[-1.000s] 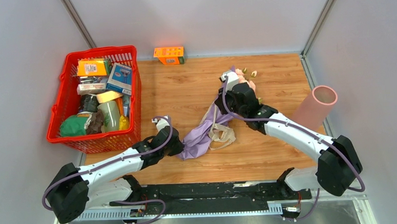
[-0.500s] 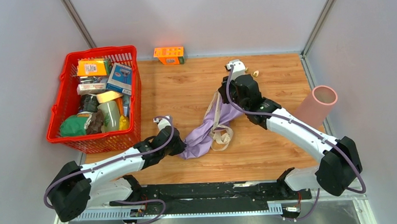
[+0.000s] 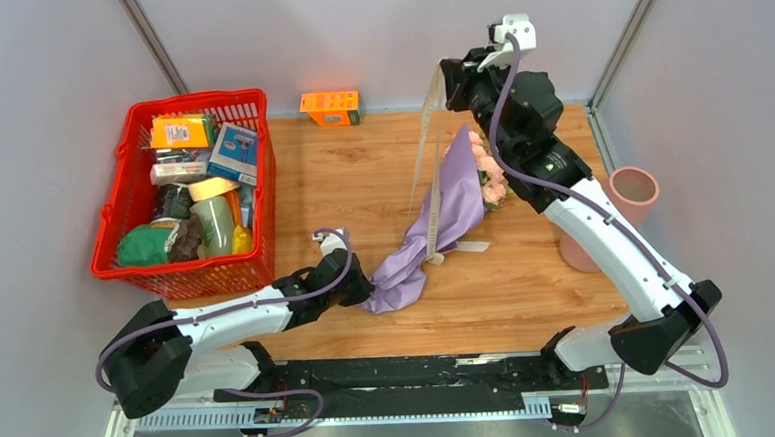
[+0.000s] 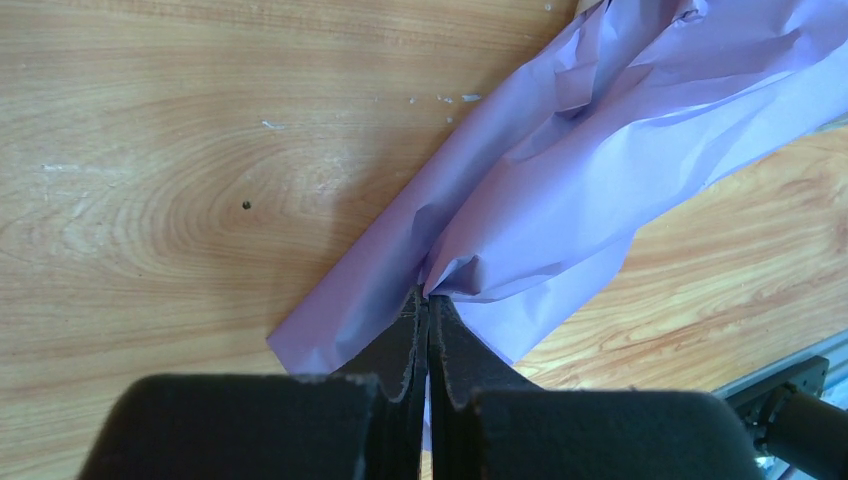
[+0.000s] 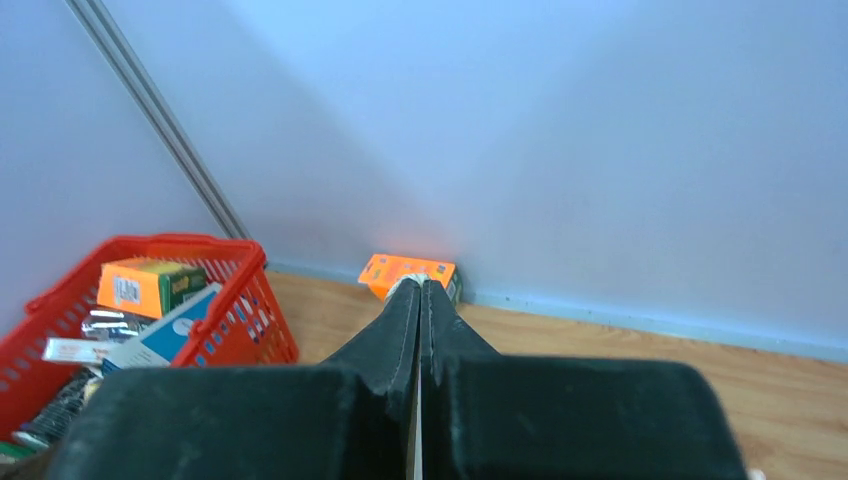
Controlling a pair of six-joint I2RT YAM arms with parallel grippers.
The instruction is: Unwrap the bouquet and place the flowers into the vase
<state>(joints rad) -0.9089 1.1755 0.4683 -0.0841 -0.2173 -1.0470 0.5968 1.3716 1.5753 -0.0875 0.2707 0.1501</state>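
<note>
Wooden desk (image 3: 362, 195) enclosed by pale grey walls (image 3: 394, 38). At far left, a red plastic basket (image 3: 206, 279) stands on the desk, filled with groceries: an orange carton (image 3: 181, 131) at the back, a blue-and-white packet (image 3: 234, 153) beside it, a silver packet (image 3: 179, 172), a dark can (image 3: 173, 202), a pale green bottle with a tan cap (image 3: 215, 222), and a green bag (image 3: 148, 244) at the near end. A small orange box (image 3: 330, 107) lies against the back wall, apart from the basket. A black rail (image 3: 412, 372) runs along the near edge.

Wooden table (image 3: 362, 190) — red basket (image 3: 181, 277), orange box (image 3: 330, 107), vase (image 3: 631, 198), bouquet (image 3: 453, 200).
</note>
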